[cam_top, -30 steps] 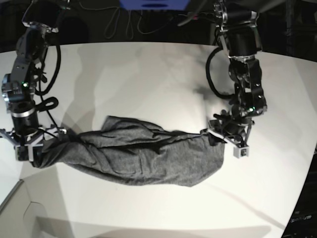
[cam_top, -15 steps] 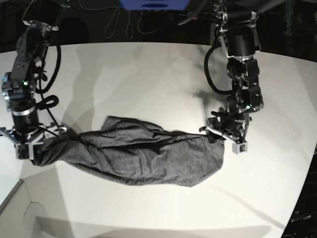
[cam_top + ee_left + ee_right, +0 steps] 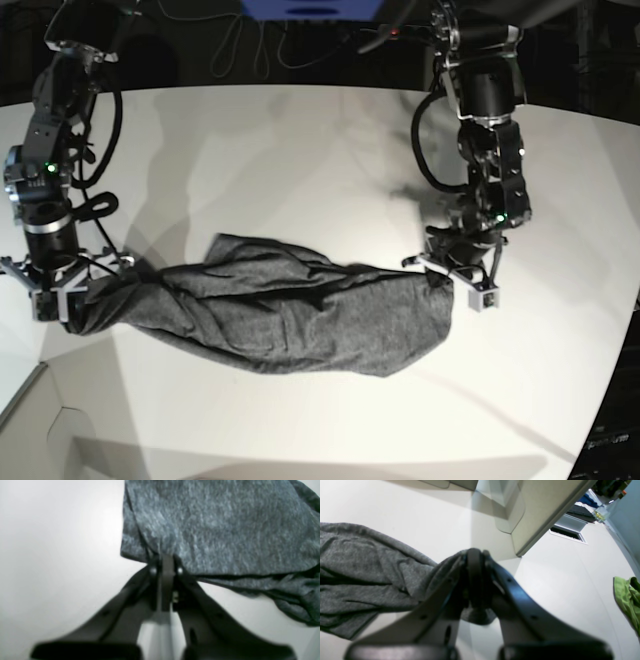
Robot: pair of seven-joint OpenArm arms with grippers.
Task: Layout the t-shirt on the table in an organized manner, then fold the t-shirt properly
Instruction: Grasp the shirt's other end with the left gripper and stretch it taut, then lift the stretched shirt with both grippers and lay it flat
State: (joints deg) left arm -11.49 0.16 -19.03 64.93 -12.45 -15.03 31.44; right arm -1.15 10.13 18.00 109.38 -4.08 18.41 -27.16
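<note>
T-shirt (image 3: 280, 315), heathered dark grey soft knit, bunched into a long wrinkled roll across the near half of the large smooth white tabletop (image 3: 300, 150). Not yet laid flat: stretched between two grips, one at each end, presumably so the pair can pull apart and spread the cloth. Lies mostly on the table surface in the base view, the narrow end held up off it, sagging in rumpled folds through the middle, widest toward the left arm's end.

Right gripper (image 3: 475, 562), black, two-fingered, clamped tight on a wad of the grey fabric at the roll's narrow end; cloth wrapped around and under the fingertips in the right wrist view, the bulk trailing away to that view's left.

Left gripper (image 3: 166, 566), black, pinched closed on the edge of the shirt's broad end; in the left wrist view, fabric fanned out directly ahead of the tips and off to that view's right, bare table to its left.
</note>
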